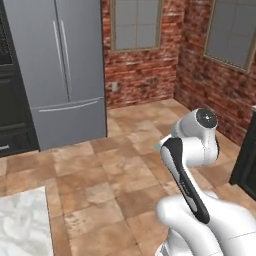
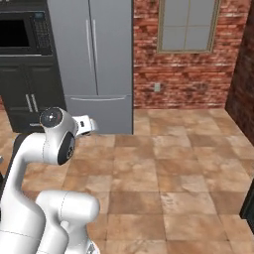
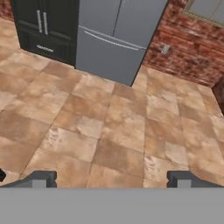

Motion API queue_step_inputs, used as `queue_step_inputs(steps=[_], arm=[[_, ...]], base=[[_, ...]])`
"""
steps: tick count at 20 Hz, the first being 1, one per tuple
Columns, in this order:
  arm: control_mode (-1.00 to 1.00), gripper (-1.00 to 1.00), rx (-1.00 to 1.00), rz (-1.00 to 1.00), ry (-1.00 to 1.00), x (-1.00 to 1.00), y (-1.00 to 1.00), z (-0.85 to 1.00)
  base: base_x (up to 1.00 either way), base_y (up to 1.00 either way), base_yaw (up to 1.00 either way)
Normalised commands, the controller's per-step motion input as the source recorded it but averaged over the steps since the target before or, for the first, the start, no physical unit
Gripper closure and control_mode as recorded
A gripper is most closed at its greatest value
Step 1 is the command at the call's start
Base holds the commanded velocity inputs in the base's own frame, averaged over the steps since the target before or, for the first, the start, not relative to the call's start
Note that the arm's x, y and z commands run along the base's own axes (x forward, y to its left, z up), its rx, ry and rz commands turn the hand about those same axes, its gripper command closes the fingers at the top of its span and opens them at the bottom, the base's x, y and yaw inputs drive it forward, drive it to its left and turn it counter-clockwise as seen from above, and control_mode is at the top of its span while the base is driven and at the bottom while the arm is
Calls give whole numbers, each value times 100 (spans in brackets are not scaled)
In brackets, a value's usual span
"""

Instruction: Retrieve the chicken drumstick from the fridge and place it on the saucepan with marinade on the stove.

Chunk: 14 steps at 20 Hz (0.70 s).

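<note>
The tall grey fridge (image 1: 60,70) (image 2: 92,59) (image 3: 113,39) stands across the tiled floor with both doors and the bottom drawer shut. My gripper (image 3: 111,179) is open, its two dark fingertips (image 3: 41,178) wide apart with nothing between them. It looks down over the floor toward the fridge's lower part, well short of it. My arm is folded up close to the base. The chicken drumstick is hidden. The saucepan with marinade and the stove are out of view.
A black wall oven and dark cabinets (image 2: 25,74) (image 1: 10,110) adjoin the fridge's left side. A brick wall with windows (image 2: 186,64) runs to its right. A marble counter corner (image 1: 22,225) lies near left, a dark cabinet (image 1: 247,165) at right. Open tiled floor (image 3: 109,118) lies between.
</note>
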Motion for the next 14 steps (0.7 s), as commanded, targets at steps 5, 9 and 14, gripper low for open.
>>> queue_step_inputs(steps=[5, 9, 14], arm=[[100, -100, 0, 0, 0, 0, 0, 0], [100, -100, 0, 0, 0, 0, 0, 0], [100, -100, 0, 0, 0, 0, 0, 0]], base=[[100, 21, 0], [100, 23, 0], [100, 29, 0]])
